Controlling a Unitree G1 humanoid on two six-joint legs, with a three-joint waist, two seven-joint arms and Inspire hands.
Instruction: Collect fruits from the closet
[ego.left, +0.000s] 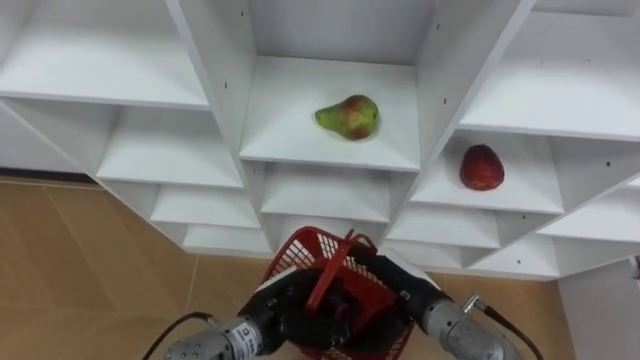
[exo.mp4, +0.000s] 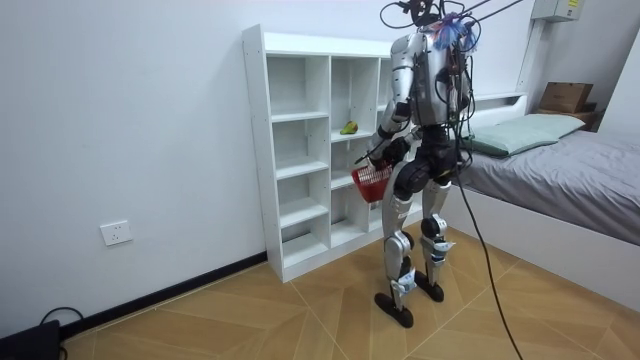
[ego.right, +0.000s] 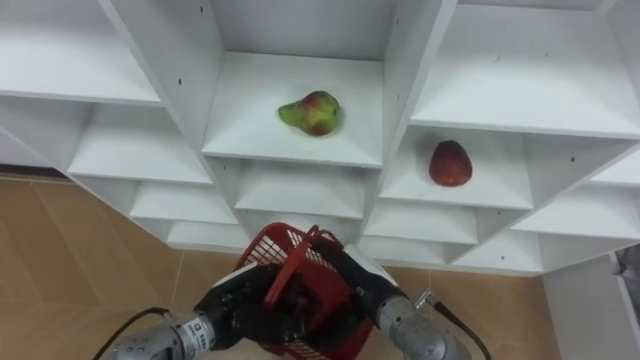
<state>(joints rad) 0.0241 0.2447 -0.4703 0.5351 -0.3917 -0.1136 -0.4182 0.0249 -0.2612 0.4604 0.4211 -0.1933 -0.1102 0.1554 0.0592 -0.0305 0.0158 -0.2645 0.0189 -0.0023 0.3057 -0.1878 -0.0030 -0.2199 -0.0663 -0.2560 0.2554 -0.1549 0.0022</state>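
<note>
Standing upright on a wood-patterned floor (ego.left: 90, 260), the humanoid robot faces a white shelf unit (ego.left: 210, 60) set against a pale wall, holding a red plastic basket (ego.left: 300, 245) low before its body with its left hand.

The left hand (ego.left: 290, 310) sits at about seven o'clock of the basket, its dark fingers closed on the handle. The right hand (ego.left: 400, 282) is at about three o'clock of the basket, its fingers open at the rim beside the foot of the raised, tilted handle. What the basket holds cannot be told, as hands and handle hide its inside.

Both fruits lie on the shelves, apart from either hand. A green pear (ego.left: 349, 117) with a red blush lies on its side in the middle column's compartment, at twelve o'clock from the basket and near the shelf's front edge. A red fruit (ego.left: 481, 167), probably an apple, rests in the next column, on a shelf one step lower, at about four o'clock from the pear and at about one o'clock from the basket.

In the room view a bed (exo.mp4: 560, 170) with grey cover and a pale green pillow stands at three o'clock of the robot, and a wall socket (exo.mp4: 117, 232) shows at about nine o'clock, well apart from the shelves.
</note>
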